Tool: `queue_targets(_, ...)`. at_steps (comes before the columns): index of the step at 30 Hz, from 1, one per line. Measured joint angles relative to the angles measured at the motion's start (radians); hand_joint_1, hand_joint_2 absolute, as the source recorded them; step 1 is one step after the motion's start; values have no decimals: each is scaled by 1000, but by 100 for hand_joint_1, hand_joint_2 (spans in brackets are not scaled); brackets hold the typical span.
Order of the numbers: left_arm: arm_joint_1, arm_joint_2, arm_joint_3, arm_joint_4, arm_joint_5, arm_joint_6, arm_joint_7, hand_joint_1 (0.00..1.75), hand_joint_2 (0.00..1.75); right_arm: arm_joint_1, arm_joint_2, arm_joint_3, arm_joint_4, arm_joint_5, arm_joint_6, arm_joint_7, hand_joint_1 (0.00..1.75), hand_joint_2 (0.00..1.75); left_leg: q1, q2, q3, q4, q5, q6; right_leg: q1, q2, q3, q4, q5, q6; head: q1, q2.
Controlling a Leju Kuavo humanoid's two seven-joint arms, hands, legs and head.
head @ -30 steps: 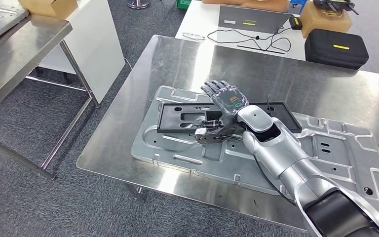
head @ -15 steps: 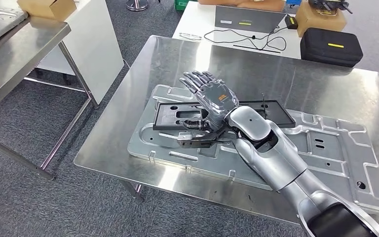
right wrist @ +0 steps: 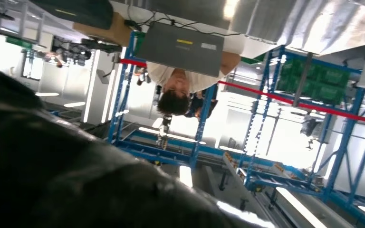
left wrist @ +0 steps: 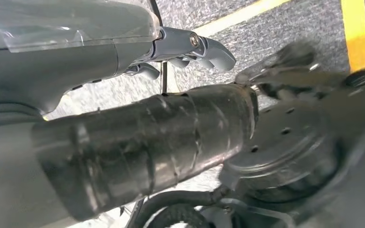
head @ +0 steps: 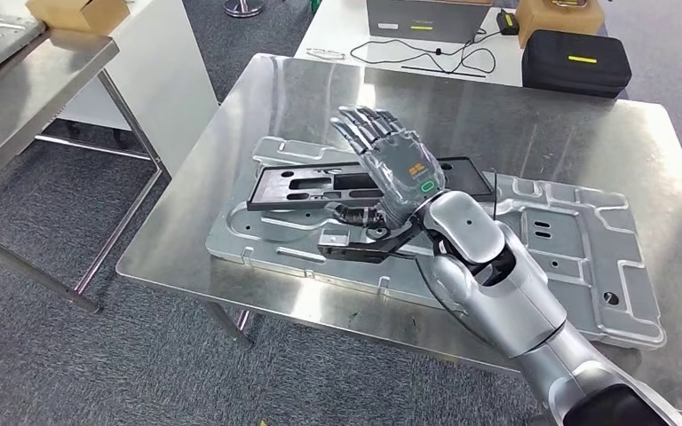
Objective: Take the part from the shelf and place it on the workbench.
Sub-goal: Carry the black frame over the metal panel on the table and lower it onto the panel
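Note:
The black flat part (head: 306,186) lies on a large silver stamped panel (head: 568,257) on the steel workbench (head: 515,124). My right hand (head: 391,169) hovers just above the part's right half with its fingers spread, lifted off the part and holding nothing. The silver right arm comes in from the lower right. In the left wrist view my left hand (left wrist: 190,45) hangs over grey carpet with a yellow line, its fingers loose and holding nothing.
A second steel table (head: 27,80) stands at the left with a cardboard box (head: 80,13). Behind the workbench a white table carries a laptop (head: 426,16), cables and a black case (head: 573,60). A person (right wrist: 176,90) sits behind the laptop, before blue shelving (right wrist: 313,109).
The camera has shifted, moving the whole scene left. My right hand has lifted higher off the black part with its fingers spread. The part stays on the panel.

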Motion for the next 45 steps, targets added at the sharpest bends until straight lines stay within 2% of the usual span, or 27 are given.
queue_targets(2, 7, 21, 0, -40, 40, 48, -15, 0, 0, 5, -1, -40, -12, 10, 3, 15, 0, 0, -9, -1, 96, -137, 14, 14, 4, -1, -14, 5, 12, 6, 0, 0)
queue_targets(3, 12, 32, 0, -63, 59, 72, -23, 0, 0, 6, -2, -64, -18, 9, 7, 18, 0, 0, -13, -1, 121, -180, 11, 18, 4, -2, -17, 6, 19, 11, 0, 0)
queue_targets(6, 28, 60, -1, -132, 100, 124, -42, 0, 0, 11, -7, -126, -30, 1, 18, 20, 0, 0, -17, 0, 121, -212, 25, 26, 2, -2, -20, 1, 37, 29, 0, 0)
queue_targets(7, 32, 67, -1, -151, 109, 136, -47, 0, 0, 13, -9, -140, -33, 0, 20, 20, 0, 0, -14, 3, 114, -216, 36, 32, 2, -1, -26, 8, 23, 36, 0, 0)
queue_targets(9, 40, 78, -2, -188, 126, 158, -56, 0, 0, 20, -15, -165, -43, 0, 21, 19, 0, 0, -9, 9, 94, -222, 61, 45, -2, 0, -47, 73, -57, 47, 1, 0)
queue_targets(11, 46, 88, -2, -223, 141, 176, -65, 0, 0, 34, -19, -186, -56, -3, 20, 17, 0, 0, -9, 10, 66, -219, 82, 50, -8, 0, -71, 193, -148, 57, 1, 0)
queue_targets(12, 48, 91, -3, -237, 147, 183, -68, 0, 0, 41, -20, -195, -61, -5, 19, 14, 0, 0, -9, 10, 52, -216, 91, 50, -12, 0, -75, 242, -164, 62, 1, 0)
queue_targets(14, 51, 97, -3, -258, 152, 191, -72, 0, 0, 54, -21, -210, -74, 3, 10, 6, 0, 0, -9, 10, 22, -207, 107, 47, -17, -1, -41, 252, -135, 67, 1, 0)
queue_targets(16, 52, 100, -3, -267, 148, 186, -72, 0, 0, 60, -21, -218, -90, 30, -14, -3, 0, 0, -9, 9, -3, -196, 119, 41, -19, -2, 51, 138, -98, 64, 1, 0)
queue_targets(17, 52, 101, -3, -268, 143, 177, -72, 0, 0, 61, -21, -219, -100, 50, -30, -6, 0, 0, -10, 9, -11, -192, 125, 35, -17, -2, 97, 69, -98, 60, 1, 0)
queue_targets(19, 52, 104, -4, -268, 133, 156, -69, 0, 0, 64, -21, -219, -117, 100, -61, -5, 0, 0, -10, 8, -17, -194, 140, 23, -10, -1, 143, -11, -111, 49, 0, 0)
queue_targets(22, 50, 108, -4, -268, 120, 134, -65, 0, 0, 68, -20, -218, -130, 164, -97, 2, 0, 0, -8, 6, -23, -197, 147, 6, -12, -5, 134, -30, -87, 28, 0, 0)
queue_targets(24, 50, 110, -5, -266, 116, 128, -62, 0, 0, 72, -20, -218, -135, 178, -108, 2, 0, 0, -5, 3, -46, -142, 80, -2, -16, -10, 115, -39, -62, 10, 0, 0)
queue_targets(26, 49, 110, -5, -264, 114, 124, -60, 0, 0, 74, -20, -217, -136, 183, -114, 0, 0, 0, -5, 3, -79, -18, -16, -10, -14, -10, 85, -37, -39, 4, 0, 0)
queue_targets(27, 48, 110, -5, -262, 114, 123, -60, 0, 0, 76, -20, -216, -136, 183, -117, -3, 0, 0, -5, 3, -90, 41, -40, -13, -13, -10, 68, -34, -28, 4, 0, 0)
queue_targets(29, 46, 110, -5, -260, 113, 121, -59, 0, 0, 80, -20, -215, -136, 178, -119, -8, 0, 0, -4, 3, -70, 79, -15, -16, -12, -10, 33, -26, -8, 6, 0, 0)
queue_targets(31, 46, 110, -5, -260, 116, 121, -60, 0, 0, 83, -21, -215, -136, 171, -118, -9, 0, 0, -4, 2, 14, -11, 35, -14, -13, -10, 2, -15, 10, 13, 0, 0)
queue_targets(33, 46, 112, -5, -259, 118, 122, -61, 0, 0, 84, -22, -215, -140, 168, -116, -9, 0, 0, -8, -1, 108, -150, 26, -7, -11, -9, -19, -7, 27, 23, 0, 0)
queue_targets(34, 46, 113, -5, -259, 118, 122, -62, 0, 0, 85, -22, -215, -142, 167, -116, -9, 0, 0, -11, -3, 133, -194, 14, -2, -10, -9, -24, -6, 36, 28, 0, 0)
queue_targets(36, 46, 115, -5, -259, 118, 123, -63, 0, 0, 87, -24, -215, -145, 166, -115, -10, 0, 0, -12, -5, 132, -215, 17, 11, -8, -9, -27, -11, 54, 38, 0, 0)
queue_targets(37, 46, 115, -5, -259, 118, 124, -64, 0, 0, 88, -27, -215, -145, 166, -115, -10, 0, 0, -11, -3, 126, -217, 26, 18, -9, -8, -32, -9, 50, 43, 0, 0)
queue_targets(38, 45, 115, -5, -259, 119, 124, -64, 0, 0, 89, -29, -215, -145, 166, -114, -10, 0, 0, -8, 0, 117, -218, 37, 29, -9, -6, -40, 8, 26, 48, 0, 0)
queue_targets(41, 45, 115, -5, -259, 119, 124, -64, 0, 0, 92, -35, -215, -146, 164, -109, -10, 0, 0, -7, 7, 78, -216, 71, 49, -11, -5, -80, 160, -117, 58, 1, 0)
queue_targets(42, 45, 115, -5, -259, 120, 124, -63, 0, 0, 94, -37, -214, -146, 162, -107, -10, 0, 0, -8, 7, 63, -213, 80, 50, -12, -5, -88, 220, -146, 59, 1, 0)
queue_targets(43, 45, 115, -5, -259, 121, 125, -64, 0, 0, 96, -39, -214, -146, 158, -105, -10, 0, 0, -8, 7, 47, -209, 89, 49, -12, -5, -86, 259, -152, 60, 1, 0)
queue_targets(44, 45, 115, -5, -258, 123, 126, -64, 0, 0, 98, -42, -213, -146, 153, -103, -11, 0, 0, -9, 7, 32, -205, 97, 48, -12, -5, -69, 266, -137, 59, 1, 0)
queue_targets(45, 45, 115, -5, -258, 125, 127, -65, 0, 0, 99, -45, -212, -146, 145, -102, -14, 0, 0, -9, 7, 19, -201, 105, 47, -11, -5, -35, 237, -112, 57, 1, 0)
